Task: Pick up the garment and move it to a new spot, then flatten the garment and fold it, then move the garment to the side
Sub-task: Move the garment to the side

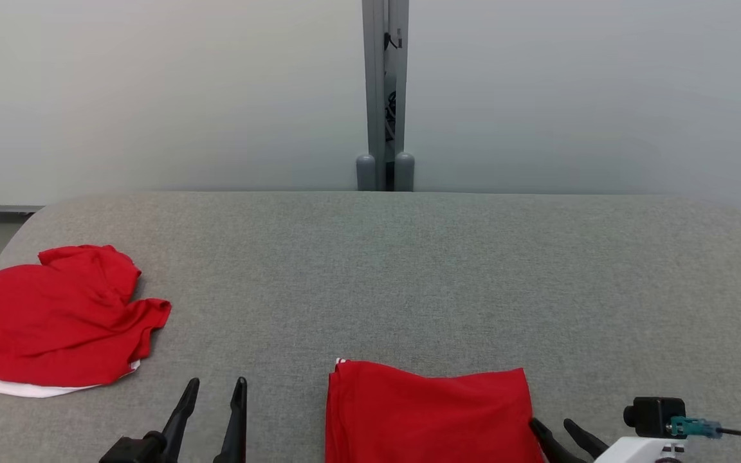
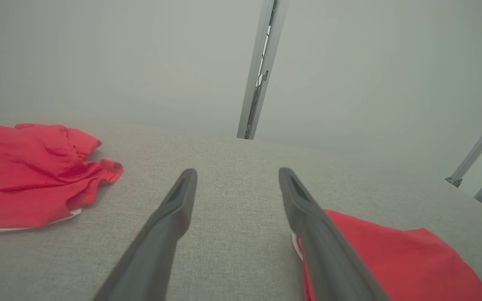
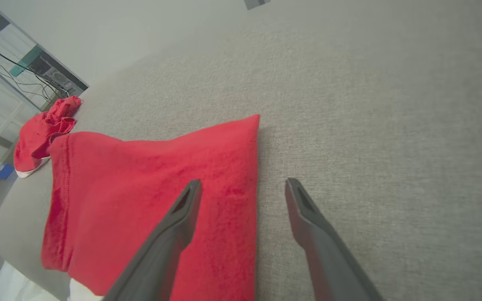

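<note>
Lying on table (image 1: 409,270), folded garment (image 1: 428,411)

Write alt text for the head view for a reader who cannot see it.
A folded red garment lies at the near edge of a grey table, with a crumpled red garment at its left edge. The left gripper and right gripper flank the folded one, jaws open.

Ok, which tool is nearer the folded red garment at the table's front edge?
Right. The right tool sits at the right edge of the folded garment, partly over it. The left tool stands off its left edge, with bare table between.
</note>
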You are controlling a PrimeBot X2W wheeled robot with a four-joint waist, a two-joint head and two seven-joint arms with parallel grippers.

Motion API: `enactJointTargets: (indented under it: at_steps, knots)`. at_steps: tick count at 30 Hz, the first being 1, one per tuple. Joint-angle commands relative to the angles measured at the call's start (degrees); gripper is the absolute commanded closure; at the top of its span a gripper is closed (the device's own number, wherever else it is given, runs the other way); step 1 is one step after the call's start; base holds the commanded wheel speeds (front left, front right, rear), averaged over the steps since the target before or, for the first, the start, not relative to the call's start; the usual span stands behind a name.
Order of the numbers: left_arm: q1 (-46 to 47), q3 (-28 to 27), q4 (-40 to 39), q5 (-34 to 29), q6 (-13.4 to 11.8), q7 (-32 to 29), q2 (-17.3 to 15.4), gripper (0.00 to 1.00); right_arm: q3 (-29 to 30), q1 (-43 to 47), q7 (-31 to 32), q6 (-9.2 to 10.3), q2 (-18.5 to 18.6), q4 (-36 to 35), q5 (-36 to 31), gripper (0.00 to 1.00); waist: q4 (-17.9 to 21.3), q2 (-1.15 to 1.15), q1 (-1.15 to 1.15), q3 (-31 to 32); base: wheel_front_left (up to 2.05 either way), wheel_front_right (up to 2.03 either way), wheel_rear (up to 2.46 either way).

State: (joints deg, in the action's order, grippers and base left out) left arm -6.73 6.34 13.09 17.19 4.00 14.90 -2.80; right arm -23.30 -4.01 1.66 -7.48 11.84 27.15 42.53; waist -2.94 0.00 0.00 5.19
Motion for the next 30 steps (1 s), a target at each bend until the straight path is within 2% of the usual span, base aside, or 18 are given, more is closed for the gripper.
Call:
enactJointTargets:
  at_steps: [1, 6, 10, 18, 19, 20, 21, 22, 30]
  knots:
    - [0.8, -0.1, 0.2, -0.5, 0.5, 0.2, -0.2, 0.00, -1.6, -1.2, 2.3, -0.03, 1.4, 0.9, 4.3, 0.00, -1.3, 0.00, 0.00, -0.9, 0.00, 0.00, 0.00]
    - [1.8, 0.3, 1.0, -0.7, 1.0, 0.2, -0.2, 0.00, -5.3, -3.0, 6.8, -0.03, 2.7, 2.6, 13.3, 0.00, -3.3, 0.00, 0.00, -1.9, 0.00, 0.00, 0.00]
    - [2.2, 0.4, 1.3, -1.1, 1.4, 0.2, -0.2, 0.00, -7.1, -4.0, 6.4, -0.03, 3.0, 3.2, 18.3, 0.00, -4.7, 0.00, 0.00, -2.8, 0.00, 0.00, 0.00]
    - [2.9, 0.0, 1.1, -1.4, 1.8, 0.2, -0.2, 0.00, -11.8, -7.6, 4.0, -0.03, 3.1, 6.2, 23.7, 0.00, -6.8, 0.00, 0.00, -4.0, 0.00, 0.00, 0.00]
    - [3.0, 0.0, 1.1, -1.5, 1.8, 0.2, -0.2, 0.00, -12.5, -7.9, 3.9, -0.03, 3.2, 6.5, 24.0, 0.04, -7.0, 0.00, 0.00, -4.1, 0.00, 0.00, 0.00]
    - [3.2, 0.0, 1.1, -1.5, 1.9, 0.2, -0.2, 0.00, -13.2, -8.2, 3.8, -0.03, 3.3, 6.8, 24.2, 0.51, -7.1, 0.00, 0.00, -4.2, 0.00, 0.00, 0.00]
    - [3.2, 0.0, 1.1, -1.5, 1.9, 0.2, -0.2, 0.00, -13.9, -8.5, 3.6, -0.03, 3.4, 7.0, 24.3, 0.62, -7.1, 0.00, 0.00, -4.2, 0.00, 0.00, 0.00]
    - [3.3, 0.0, 1.1, -1.5, 2.0, 0.2, -0.2, 0.00, -14.6, -8.8, 3.3, -0.03, 3.5, 7.3, 24.4, 0.99, -7.2, 0.00, 0.00, -4.3, 0.00, 0.00, 0.00]
    - [3.5, 0.0, 0.4, -2.5, 1.9, 0.2, -0.2, 0.00, -20.4, -13.0, -0.6, -0.02, 6.6, 9.3, 22.2, 1.00, -5.6, 0.00, 0.00, -5.1, 0.00, 0.00, 0.00]
